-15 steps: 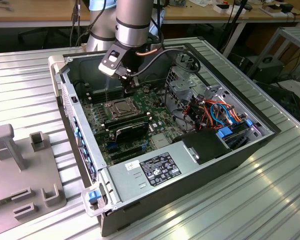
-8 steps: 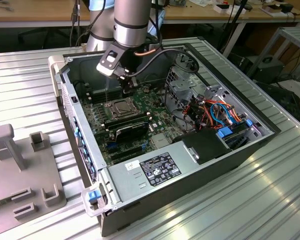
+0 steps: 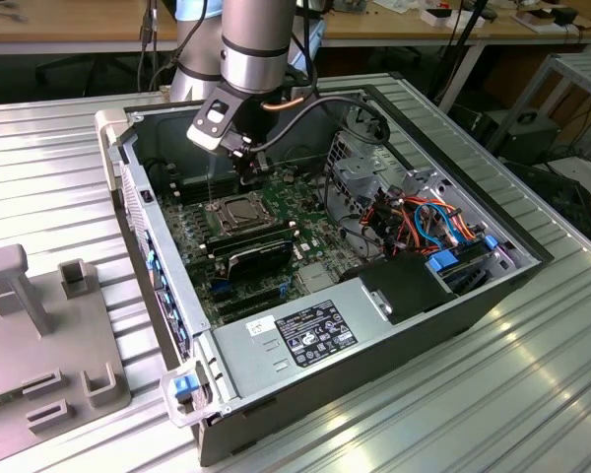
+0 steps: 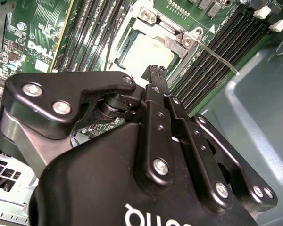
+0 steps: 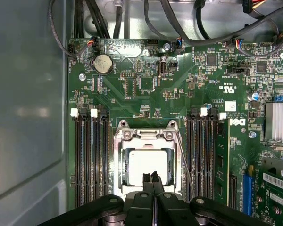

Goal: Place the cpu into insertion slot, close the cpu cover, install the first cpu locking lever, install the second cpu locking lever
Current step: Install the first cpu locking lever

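Just below my claw, the cpu lies flat in the insertion slot. Its pale top shows through the opening of the cpu cover, which looks folded down over it. My fingers are pressed together with nothing between them, a narrow point suited, I judge, to pushing rather than grasping. Close beside the tips, a thin wire locking lever runs along the socket, seemingly unlatched.
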Action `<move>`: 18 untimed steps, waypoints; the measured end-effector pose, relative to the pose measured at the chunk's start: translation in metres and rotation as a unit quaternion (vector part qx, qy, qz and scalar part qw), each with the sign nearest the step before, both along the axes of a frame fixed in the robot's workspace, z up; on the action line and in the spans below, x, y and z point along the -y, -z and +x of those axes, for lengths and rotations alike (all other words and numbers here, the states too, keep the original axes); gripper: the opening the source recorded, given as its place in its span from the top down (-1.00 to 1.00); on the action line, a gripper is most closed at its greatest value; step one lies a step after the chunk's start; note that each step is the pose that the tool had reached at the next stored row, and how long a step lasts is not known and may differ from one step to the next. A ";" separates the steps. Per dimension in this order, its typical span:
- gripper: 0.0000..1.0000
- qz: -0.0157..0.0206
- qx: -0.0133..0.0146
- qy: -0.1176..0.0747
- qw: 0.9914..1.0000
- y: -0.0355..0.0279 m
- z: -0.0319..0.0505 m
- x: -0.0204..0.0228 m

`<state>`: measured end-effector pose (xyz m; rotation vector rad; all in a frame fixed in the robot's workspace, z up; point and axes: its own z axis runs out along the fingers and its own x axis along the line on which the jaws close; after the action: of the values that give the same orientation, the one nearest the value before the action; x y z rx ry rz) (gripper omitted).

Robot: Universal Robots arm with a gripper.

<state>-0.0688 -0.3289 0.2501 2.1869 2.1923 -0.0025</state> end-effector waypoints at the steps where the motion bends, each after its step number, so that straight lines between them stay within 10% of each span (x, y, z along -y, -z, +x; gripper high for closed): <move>1: 0.79 0.000 0.000 0.000 1.000 0.0000 -0.0001 0.0000; 8: 0.79 0.000 0.000 -0.003 1.000 0.0000 -0.0003 0.0000; 13: 0.79 0.000 0.000 -0.062 0.998 -0.0007 -0.0003 0.0001; 18: 0.79 0.000 0.000 -0.070 0.998 -0.0054 -0.0002 -0.0005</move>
<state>-0.0691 -0.3284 0.2556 2.0271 2.3410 0.0031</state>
